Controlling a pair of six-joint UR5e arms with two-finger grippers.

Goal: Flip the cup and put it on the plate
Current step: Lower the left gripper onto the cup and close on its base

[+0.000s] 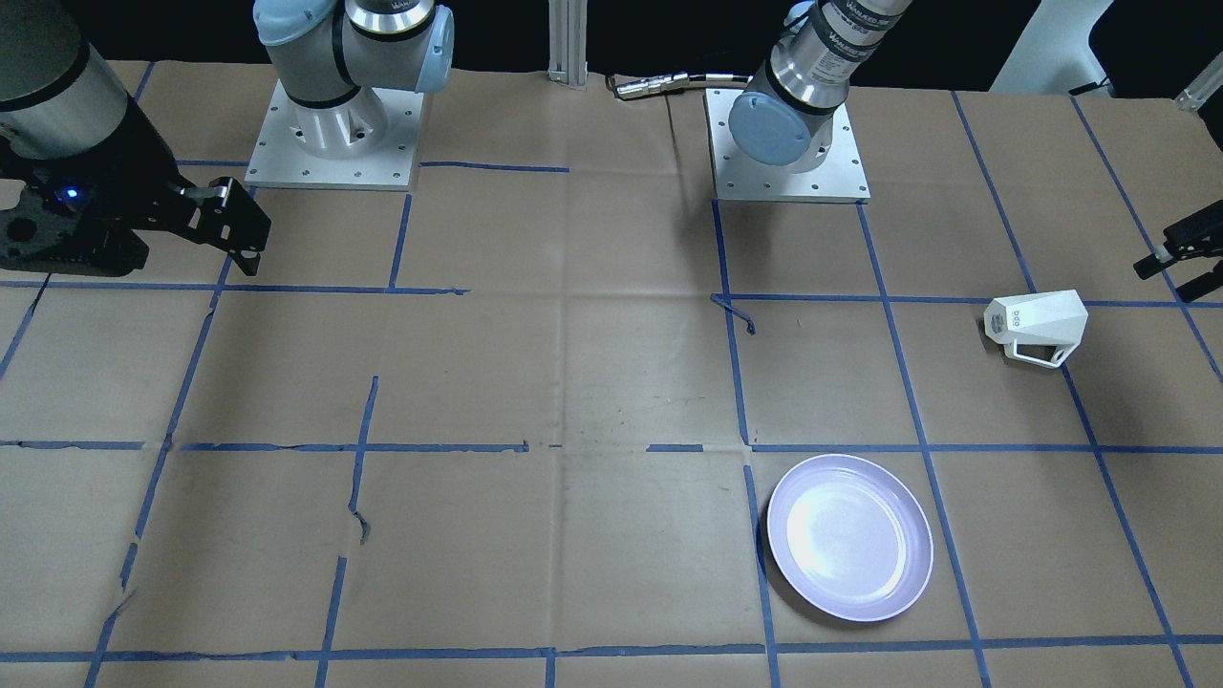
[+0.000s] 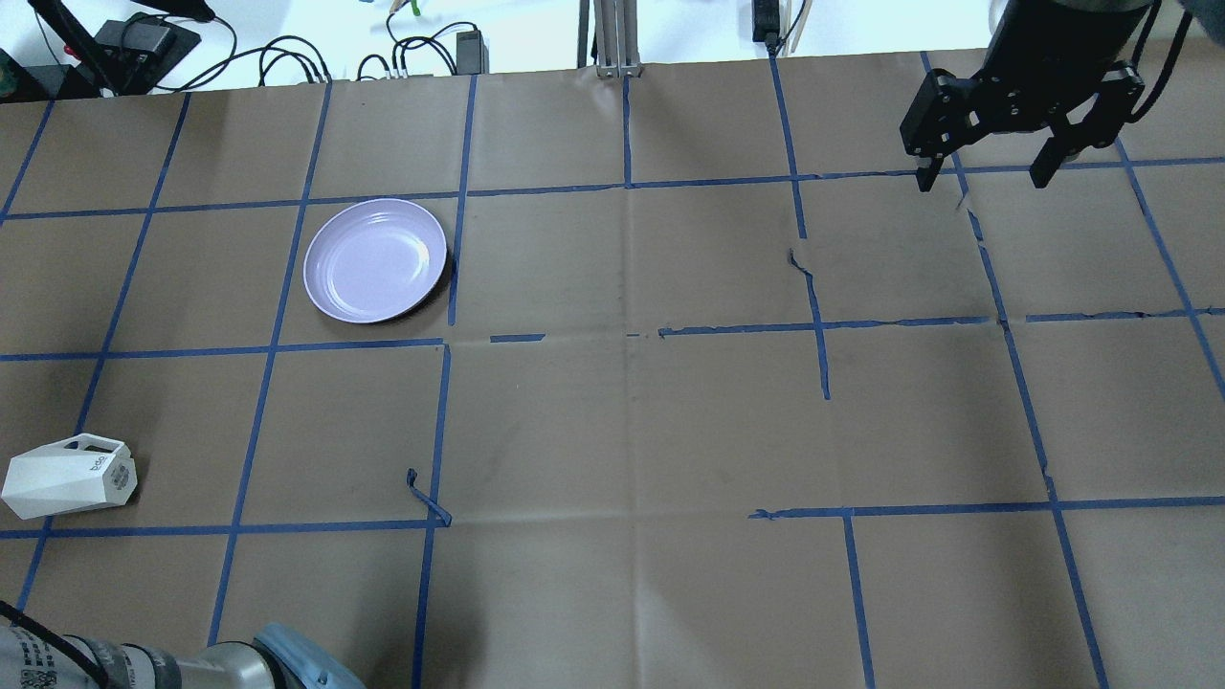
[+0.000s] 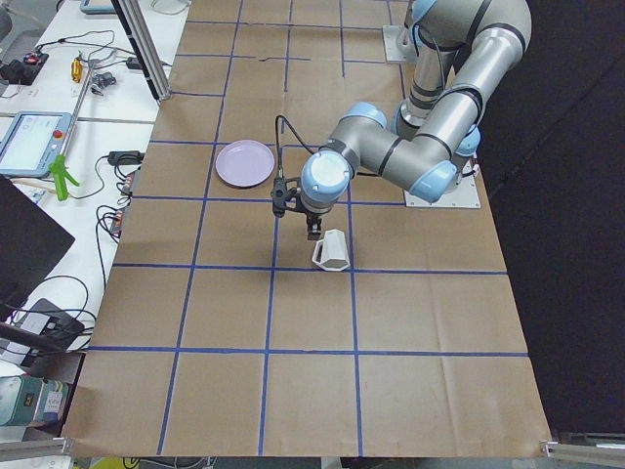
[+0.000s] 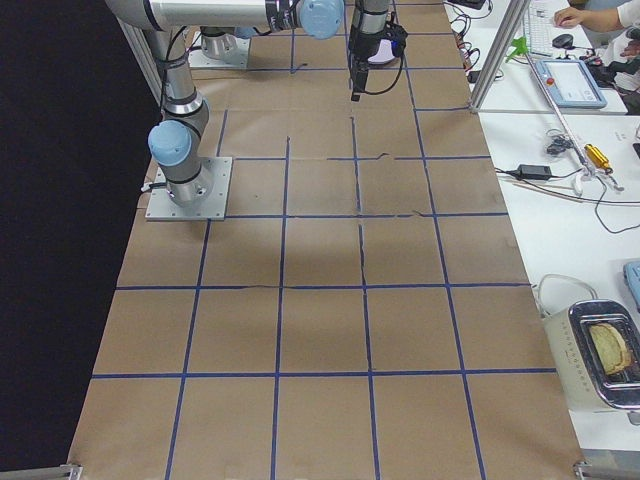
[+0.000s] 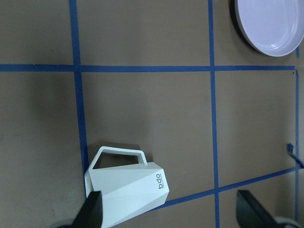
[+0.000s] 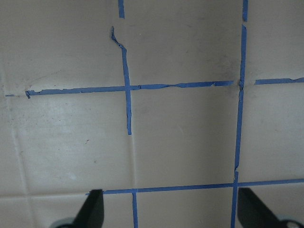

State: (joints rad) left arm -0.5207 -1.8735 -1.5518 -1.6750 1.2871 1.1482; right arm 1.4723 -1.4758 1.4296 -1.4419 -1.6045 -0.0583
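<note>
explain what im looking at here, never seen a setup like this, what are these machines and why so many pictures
This is a robot with a left arm and a right arm, bolted to a table covered in brown paper with blue tape lines. Each arm ends in a two-finger end effector.

Six cameras took the pictures. One faces the robot, one looks over its shoulders, one stands at each end of the table, and one sits on each wrist.

A white cup lies on its side, apart from an empty lavender plate. The left end effector hovers open near the cup. The right end effector hangs open over bare paper. Nothing is held.
</note>
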